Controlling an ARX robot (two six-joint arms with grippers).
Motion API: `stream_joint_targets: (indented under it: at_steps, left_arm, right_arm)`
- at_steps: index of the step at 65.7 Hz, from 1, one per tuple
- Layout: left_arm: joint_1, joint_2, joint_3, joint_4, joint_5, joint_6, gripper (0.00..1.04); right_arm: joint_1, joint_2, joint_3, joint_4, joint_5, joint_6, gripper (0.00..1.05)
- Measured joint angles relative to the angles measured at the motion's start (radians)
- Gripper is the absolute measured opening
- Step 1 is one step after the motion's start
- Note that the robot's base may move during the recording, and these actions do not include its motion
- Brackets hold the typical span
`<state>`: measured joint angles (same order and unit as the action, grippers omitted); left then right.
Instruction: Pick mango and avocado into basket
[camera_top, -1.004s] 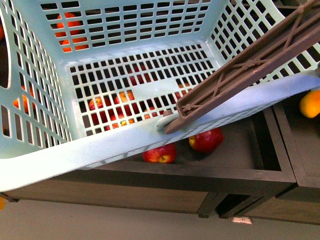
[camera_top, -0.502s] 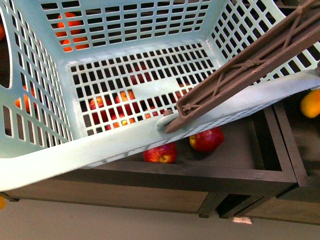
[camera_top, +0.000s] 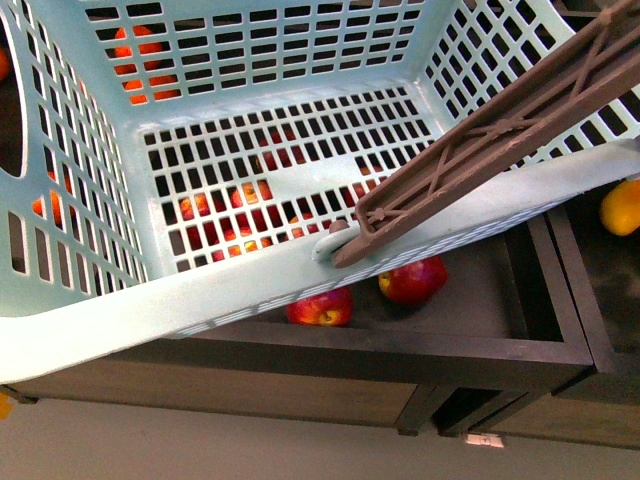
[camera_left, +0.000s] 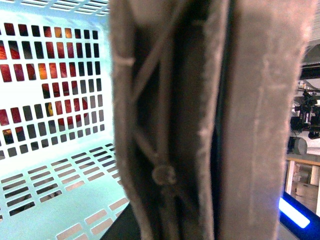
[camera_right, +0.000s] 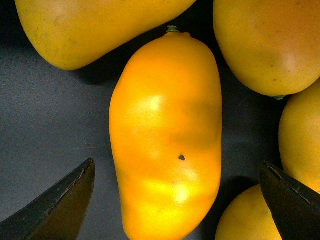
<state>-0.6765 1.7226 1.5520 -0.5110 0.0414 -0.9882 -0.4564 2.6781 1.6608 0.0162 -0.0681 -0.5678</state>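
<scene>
You had the right gripper (camera_right: 176, 164) spread wide either side of the mango (camera_right: 167, 125), among crowding yellow fruits (camera_right: 265, 45).

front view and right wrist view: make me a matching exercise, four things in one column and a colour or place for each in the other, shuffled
Things:
1. basket
2. handle
3. mango
4. red apples

Descriptions:
a. yellow-orange, lying between the tips of the open right gripper
b. brown, a latticed bar that joins the near rim
c. light teal, with slotted walls
d. in the dark wooden bin under the basket

Pairs: 1-c, 2-b, 3-a, 4-d
</scene>
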Motion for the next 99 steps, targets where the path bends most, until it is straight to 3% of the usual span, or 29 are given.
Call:
stream_joint_targets:
  at_steps: [56,64,72,88,99]
  left_arm:
    - [0.000,0.000,0.000,0.000,0.000,0.000,0.14]
    - [0.000,0.000,0.000,0.000,0.000,0.000,0.14]
    - [0.000,0.000,0.000,0.000,0.000,0.000,0.14]
    - [0.000,0.000,0.000,0.000,0.000,0.000,0.14]
    - [0.000,0.000,0.000,0.000,0.000,0.000,0.14]
  right_arm:
    - [0.011,0.114,0.170,-0.103,-0.026,0.163,0.96]
    - [0.011,0.115,0.153,-0.084,-0.032,0.194,0.73]
    - [0.010,0.115,0.134,-0.065,-0.033,0.217,0.62]
    - [0.000,0.066,0.038,-0.009,-0.069,0.286,0.59]
    - [-0.008,-0.103,-0.213,0.195,-0.261,0.428,0.59]
